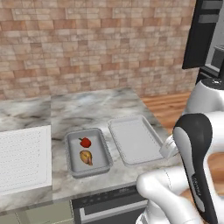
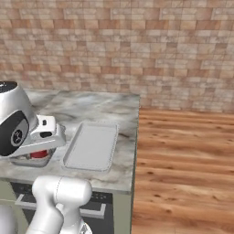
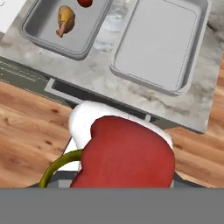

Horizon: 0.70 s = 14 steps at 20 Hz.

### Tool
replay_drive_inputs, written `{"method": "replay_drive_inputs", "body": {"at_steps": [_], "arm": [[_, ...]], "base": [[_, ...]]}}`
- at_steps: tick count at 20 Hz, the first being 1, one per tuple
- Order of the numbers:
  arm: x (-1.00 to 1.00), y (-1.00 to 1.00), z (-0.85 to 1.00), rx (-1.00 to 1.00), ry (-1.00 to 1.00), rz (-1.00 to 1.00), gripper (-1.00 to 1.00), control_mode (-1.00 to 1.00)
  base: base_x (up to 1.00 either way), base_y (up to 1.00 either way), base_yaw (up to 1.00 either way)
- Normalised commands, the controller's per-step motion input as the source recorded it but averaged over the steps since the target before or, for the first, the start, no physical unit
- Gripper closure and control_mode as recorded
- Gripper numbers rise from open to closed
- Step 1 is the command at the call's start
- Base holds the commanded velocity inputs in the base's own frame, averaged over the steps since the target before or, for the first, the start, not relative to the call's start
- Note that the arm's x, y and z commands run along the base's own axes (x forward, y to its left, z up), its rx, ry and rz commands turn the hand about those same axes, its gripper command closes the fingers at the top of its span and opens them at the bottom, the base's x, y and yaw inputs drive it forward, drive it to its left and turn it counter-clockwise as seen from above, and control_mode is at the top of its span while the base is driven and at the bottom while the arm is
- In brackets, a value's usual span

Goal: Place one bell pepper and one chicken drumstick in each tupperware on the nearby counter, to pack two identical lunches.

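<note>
A glossy red bell pepper (image 3: 127,153) with a green stem fills the foreground of the hand view, with my gripper (image 1: 168,148) shut on it; the fingertips are hidden behind it. It hangs over the wooden floor just in front of the counter (image 1: 96,107). The narrower tupperware (image 1: 72,155) holds another red bell pepper (image 1: 85,142) and a golden-tan chicken drumstick (image 1: 86,157), also seen from the hand as drumstick (image 3: 64,19). The wider tupperware (image 1: 135,140), (image 3: 159,41), (image 2: 89,146) has nothing in it.
A white ribbed slab (image 1: 22,157) lies on the counter to the left of the containers. Dark cabinet fronts (image 1: 109,205) run below the counter edge. Wooden floor (image 2: 187,173) spreads to the right, and a brick wall (image 1: 87,43) backs the counter.
</note>
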Motion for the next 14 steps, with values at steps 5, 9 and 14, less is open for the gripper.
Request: {"method": "replay_drive_inputs", "body": {"at_steps": [5,9,14], "arm": [[0.84,-0.51,-0.41,0.0,-0.09,-0.1,1.0,-1.0],[1.0,-0.05,-0.23,0.0,-0.19,-0.02,1.0,-1.0],[1.0,0.0,-0.13,0.05,-0.04,-0.01,1.0,-1.0]], "base": [[0.0,0.0,0.0],[0.0,0.0,0.0],[0.0,0.0,0.0]]}}
